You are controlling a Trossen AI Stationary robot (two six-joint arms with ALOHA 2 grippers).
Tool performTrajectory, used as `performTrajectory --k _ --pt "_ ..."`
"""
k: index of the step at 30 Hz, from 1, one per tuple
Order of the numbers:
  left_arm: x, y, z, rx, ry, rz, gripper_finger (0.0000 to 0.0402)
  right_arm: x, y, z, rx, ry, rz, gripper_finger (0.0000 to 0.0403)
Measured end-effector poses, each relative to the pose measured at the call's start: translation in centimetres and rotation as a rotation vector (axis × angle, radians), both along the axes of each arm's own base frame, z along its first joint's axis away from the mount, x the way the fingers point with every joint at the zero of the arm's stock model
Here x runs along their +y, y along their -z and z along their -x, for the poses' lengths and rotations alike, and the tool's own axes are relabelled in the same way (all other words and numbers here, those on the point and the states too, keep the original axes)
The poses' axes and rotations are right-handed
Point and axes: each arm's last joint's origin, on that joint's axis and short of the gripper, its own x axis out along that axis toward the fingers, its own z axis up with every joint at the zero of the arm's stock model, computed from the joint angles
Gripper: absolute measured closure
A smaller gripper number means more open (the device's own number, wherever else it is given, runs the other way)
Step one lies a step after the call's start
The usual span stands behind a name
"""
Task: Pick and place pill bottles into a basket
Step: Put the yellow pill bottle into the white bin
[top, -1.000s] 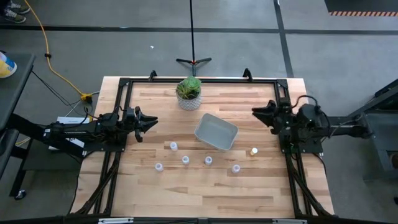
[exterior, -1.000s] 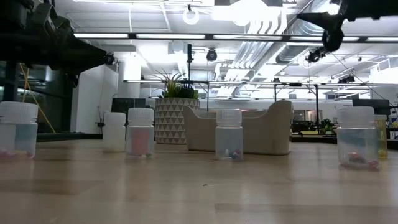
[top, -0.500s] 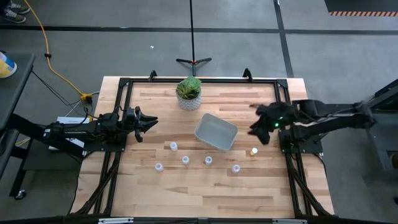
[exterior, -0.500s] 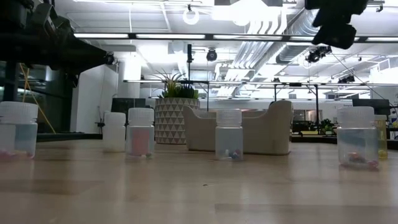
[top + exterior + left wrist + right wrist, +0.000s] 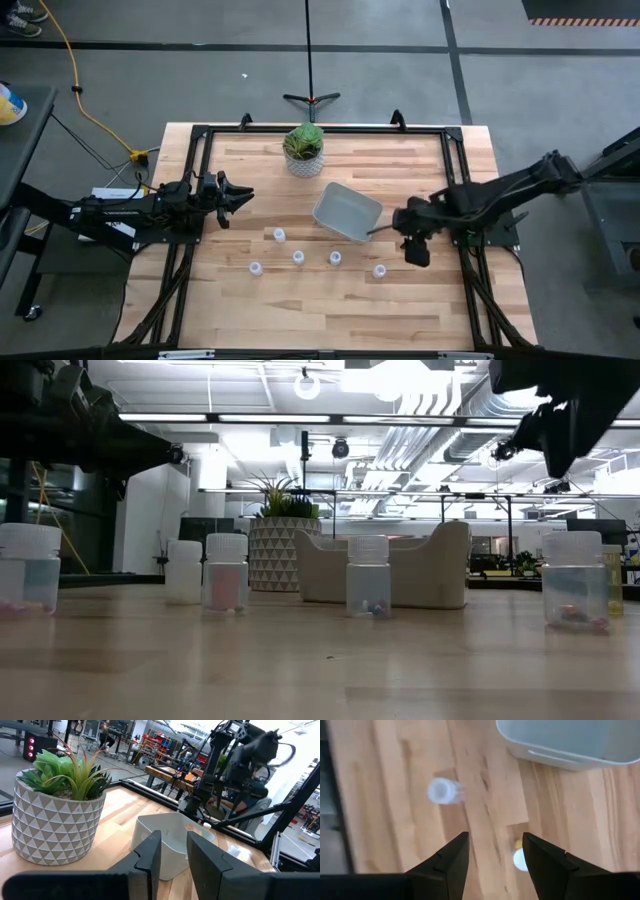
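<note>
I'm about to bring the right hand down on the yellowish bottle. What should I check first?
1. Right hand open: ok, fingers spread.
2. Yellowish bottle centred in the gap: not ok, it sits close to one finger.
3. Height above the bottle: ok, still well above it.
4. Neighbouring bottle out of the hand's way: ok, well apart.
5. Basket upright and ready: ok, nothing seen inside it.
6. Left hand out of the way: ok, it waits at the table's left edge.
</note>
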Motion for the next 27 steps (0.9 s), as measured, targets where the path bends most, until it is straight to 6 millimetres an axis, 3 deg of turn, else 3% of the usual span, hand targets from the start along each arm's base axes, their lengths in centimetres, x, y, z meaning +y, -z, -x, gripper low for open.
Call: performTrajectory --k 10,17,27 --pt "0.0 0.0 0.0 0.000 0.000 0.000 0.0273 1.2 2.5 -0.5 0.140 0.035 0.195 0.0226" --pt "0.0 0.0 0.0 -0.001 0.000 0.000 0.0273 1.3 3.5 -0.1 0.192 0.094 0.156 0.0223" --pt "0.0 0.0 0.0 0.000 0.000 0.000 0.0273 1.4 4.6 0.3 0.204 0.087 0.183 0.0171"
